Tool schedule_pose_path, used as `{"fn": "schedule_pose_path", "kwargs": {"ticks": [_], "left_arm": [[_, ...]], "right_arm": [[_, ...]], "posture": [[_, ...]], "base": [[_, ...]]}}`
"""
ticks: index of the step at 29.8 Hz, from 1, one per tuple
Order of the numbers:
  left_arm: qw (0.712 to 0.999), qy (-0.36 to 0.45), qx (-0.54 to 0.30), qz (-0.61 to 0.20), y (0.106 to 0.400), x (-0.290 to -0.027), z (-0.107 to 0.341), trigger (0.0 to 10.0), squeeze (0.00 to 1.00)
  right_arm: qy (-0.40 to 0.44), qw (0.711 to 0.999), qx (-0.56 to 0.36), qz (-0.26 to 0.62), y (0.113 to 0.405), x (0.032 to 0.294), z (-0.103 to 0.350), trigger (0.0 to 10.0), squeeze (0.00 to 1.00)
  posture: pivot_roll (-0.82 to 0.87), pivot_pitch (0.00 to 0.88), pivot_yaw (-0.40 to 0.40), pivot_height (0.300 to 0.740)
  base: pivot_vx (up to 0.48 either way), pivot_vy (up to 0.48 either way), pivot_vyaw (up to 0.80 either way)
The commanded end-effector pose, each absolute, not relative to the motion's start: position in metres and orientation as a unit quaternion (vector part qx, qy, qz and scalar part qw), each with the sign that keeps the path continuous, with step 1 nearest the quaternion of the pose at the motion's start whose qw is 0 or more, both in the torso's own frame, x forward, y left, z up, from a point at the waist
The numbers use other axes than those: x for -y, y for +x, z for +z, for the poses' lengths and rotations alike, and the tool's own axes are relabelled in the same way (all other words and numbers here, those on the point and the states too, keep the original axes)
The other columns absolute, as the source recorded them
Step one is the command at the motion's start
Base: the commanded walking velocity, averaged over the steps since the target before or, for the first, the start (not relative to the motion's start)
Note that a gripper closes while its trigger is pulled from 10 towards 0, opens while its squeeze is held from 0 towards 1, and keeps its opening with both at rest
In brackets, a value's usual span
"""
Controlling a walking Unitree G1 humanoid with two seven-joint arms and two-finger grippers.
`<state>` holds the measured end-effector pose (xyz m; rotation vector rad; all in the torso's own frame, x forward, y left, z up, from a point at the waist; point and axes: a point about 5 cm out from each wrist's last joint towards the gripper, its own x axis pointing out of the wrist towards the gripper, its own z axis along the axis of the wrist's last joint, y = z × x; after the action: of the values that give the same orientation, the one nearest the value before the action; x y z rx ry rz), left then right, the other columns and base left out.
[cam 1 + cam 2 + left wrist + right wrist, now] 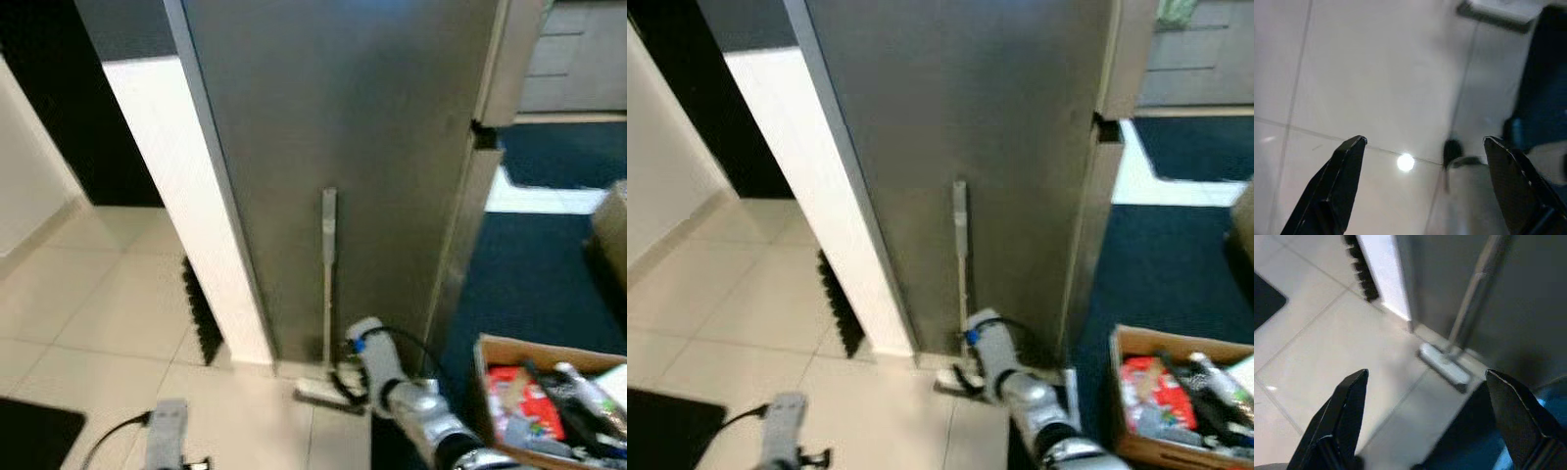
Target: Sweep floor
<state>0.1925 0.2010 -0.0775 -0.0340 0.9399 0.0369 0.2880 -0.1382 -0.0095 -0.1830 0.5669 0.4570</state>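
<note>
Pale tile floor [108, 323] meets a grey fridge [353, 147]; broom [327, 294] stands upright against it, head on the tiles. Right gripper [1422, 396] near broom head, fingers wide, holding nothing. Left gripper [1422, 156] over bare tile, fingers wide too.

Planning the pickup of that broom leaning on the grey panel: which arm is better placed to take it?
Probably the right. The right gripper, jaws open, is already raised toward the broom, whose head lies just ahead. The left gripper hangs low over bare tile, further off.
</note>
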Motion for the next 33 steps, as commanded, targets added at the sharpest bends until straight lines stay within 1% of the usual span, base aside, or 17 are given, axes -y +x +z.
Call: {"fn": "schedule_pose_path", "kwargs": {"ticks": [1,8,11,15,21,24,29,33], "left_arm": [[0.888,-0.008,-0.459,0.024,0.189,-0.209,-0.078,10.0,0.00],[0.889,-0.011,-0.457,0.024,0.190,-0.207,-0.078,10.0,0.00],[0.889,-0.014,-0.457,0.024,0.190,-0.206,-0.078,10.0,0.00],[0.888,-0.018,-0.458,0.025,0.189,-0.205,-0.079,10.0,0.00],[0.887,-0.018,-0.460,0.025,0.187,-0.206,-0.079,10.0,0.00],[0.886,-0.016,-0.462,0.026,0.185,-0.209,-0.080,10.0,0.00],[0.886,-0.015,-0.463,0.027,0.184,-0.210,-0.080,10.0,0.00],[0.885,-0.015,-0.465,0.028,0.183,-0.212,-0.080,10.0,0.00]], "right_arm": [[-0.087,0.929,-0.268,0.239,0.290,0.125,-0.007,10.0,0.00],[-0.081,0.934,-0.267,0.222,0.291,0.126,-0.006,10.0,0.00],[-0.061,0.940,-0.260,0.210,0.295,0.126,-0.003,10.0,0.00],[-0.039,0.950,-0.243,0.191,0.304,0.125,0.006,10.0,0.00],[-0.033,0.956,-0.231,0.175,0.310,0.124,0.012,10.0,0.00],[-0.016,0.960,-0.221,0.174,0.315,0.119,0.018,10.0,0.00],[-0.021,0.963,-0.209,0.169,0.319,0.117,0.023,10.0,0.00],[-0.033,0.969,-0.200,0.144,0.324,0.121,0.028,10.0,0.00]], "posture": [[-0.08,0.000,0.086,0.740],[-0.08,0.000,0.081,0.740],[-0.08,0.000,0.079,0.740],[-0.08,0.000,0.078,0.740],[-0.08,0.000,0.078,0.740],[-0.07,0.000,0.081,0.740],[-0.07,0.000,0.082,0.740],[-0.07,0.000,0.084,0.740]], "base": [[0.296,0.000,0.00],[0.296,0.000,0.00],[0.292,0.000,0.00],[0.286,0.000,0.00],[0.281,0.000,0.00],[0.274,0.000,0.00],[0.274,0.000,0.00],[0.263,0.000,0.00]]}}
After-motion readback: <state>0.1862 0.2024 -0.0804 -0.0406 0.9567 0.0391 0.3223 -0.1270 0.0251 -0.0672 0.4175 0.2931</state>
